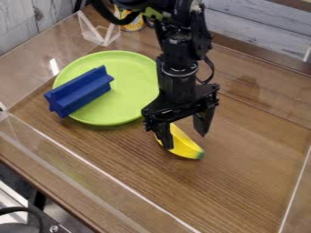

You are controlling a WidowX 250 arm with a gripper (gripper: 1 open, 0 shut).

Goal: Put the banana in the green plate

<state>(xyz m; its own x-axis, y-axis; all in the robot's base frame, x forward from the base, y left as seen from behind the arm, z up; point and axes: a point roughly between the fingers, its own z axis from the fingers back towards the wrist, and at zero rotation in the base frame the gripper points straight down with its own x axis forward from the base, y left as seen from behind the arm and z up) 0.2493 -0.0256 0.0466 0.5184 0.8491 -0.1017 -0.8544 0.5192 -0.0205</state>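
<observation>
Yellow banana (pixel 186 144) flat on table, green tip pointing lower-right

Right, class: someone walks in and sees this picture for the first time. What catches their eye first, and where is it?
Probably the black gripper at centre, pointing straight down with its fingers spread open either side of the small yellow banana on the wooden table. Next comes the big green plate to its upper left, with a blue ridged block lying across the plate's left rim.

The tool (pixel 183 133) points straight down, jaws spread wide.
</observation>
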